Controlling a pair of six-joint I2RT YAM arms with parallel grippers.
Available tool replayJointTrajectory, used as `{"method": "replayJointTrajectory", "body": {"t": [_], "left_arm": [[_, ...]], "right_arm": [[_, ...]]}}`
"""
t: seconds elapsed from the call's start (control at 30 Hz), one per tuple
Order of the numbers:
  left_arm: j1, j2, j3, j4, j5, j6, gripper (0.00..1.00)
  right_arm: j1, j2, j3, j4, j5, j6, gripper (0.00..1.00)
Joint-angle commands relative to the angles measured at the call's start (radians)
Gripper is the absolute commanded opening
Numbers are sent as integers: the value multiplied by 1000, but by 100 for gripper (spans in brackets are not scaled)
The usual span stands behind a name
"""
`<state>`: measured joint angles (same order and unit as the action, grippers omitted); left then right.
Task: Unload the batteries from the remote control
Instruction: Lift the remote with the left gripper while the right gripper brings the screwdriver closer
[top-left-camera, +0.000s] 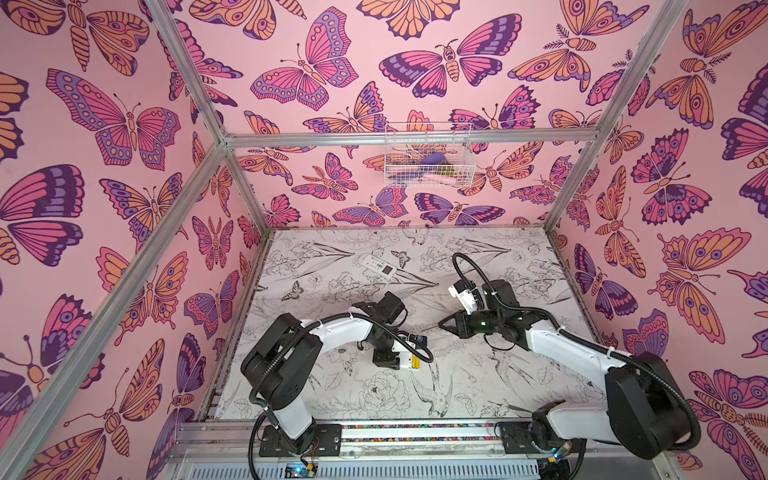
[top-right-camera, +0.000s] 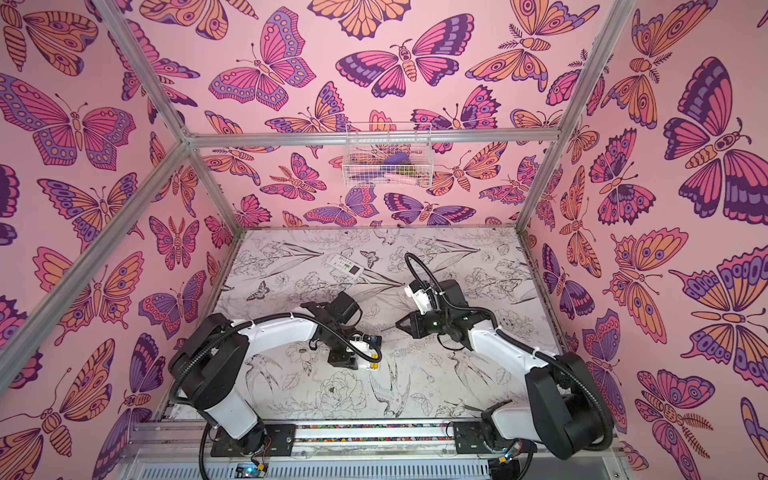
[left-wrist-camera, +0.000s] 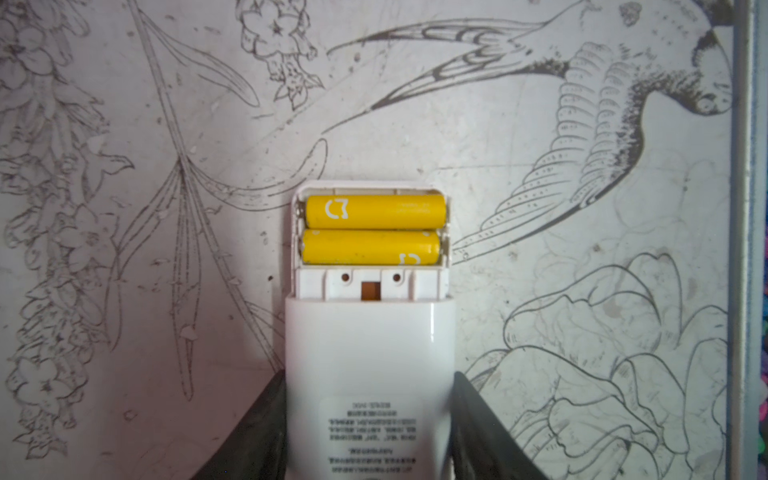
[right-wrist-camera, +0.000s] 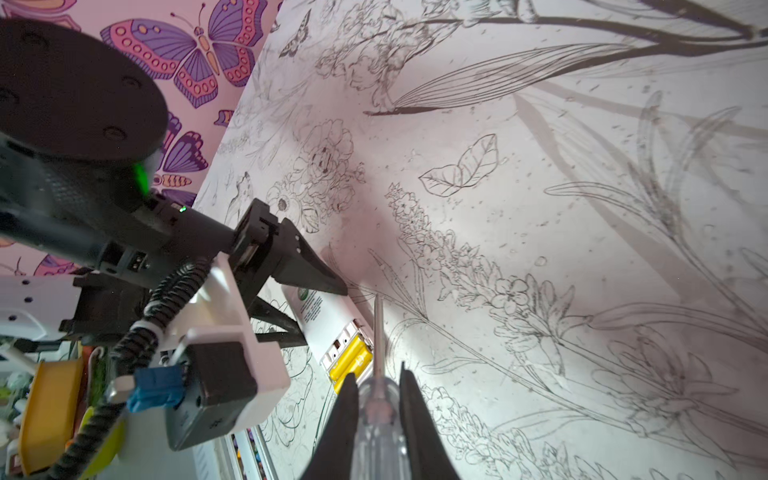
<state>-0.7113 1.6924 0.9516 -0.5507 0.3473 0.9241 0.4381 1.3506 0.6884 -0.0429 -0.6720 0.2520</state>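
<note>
Pinching the remote (left-wrist-camera: 368, 332) at near centre, the left gripper (left-wrist-camera: 370, 374) presents two yellow batteries (left-wrist-camera: 374, 212) in its open bay. The right gripper (right-wrist-camera: 376, 399) clamps a screwdriver (right-wrist-camera: 378, 328) just right of them; a slanted pry could skid off or flick one away.

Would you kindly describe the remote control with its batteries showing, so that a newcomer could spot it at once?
Over the flower-printed tabletop, find the left arm's tool near the front middle. Clamped in it is the white plastic remote control, back up, cover off, two bright yellow cylindrical batteries exposed; the other white remote, far back, shows its buttons.
</note>
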Motion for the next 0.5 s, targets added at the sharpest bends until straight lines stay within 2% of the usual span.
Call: {"method": "replayJointTrajectory", "body": {"t": [0.0,0.47], "left_arm": [[-10,8,-16,-11,9,35,40],[-22,6,-34,7,-26,38,39]], "right_arm": [[11,26,42,-27,-56,-65,0],[38,112,74,-139,-78,-111,0]]}}
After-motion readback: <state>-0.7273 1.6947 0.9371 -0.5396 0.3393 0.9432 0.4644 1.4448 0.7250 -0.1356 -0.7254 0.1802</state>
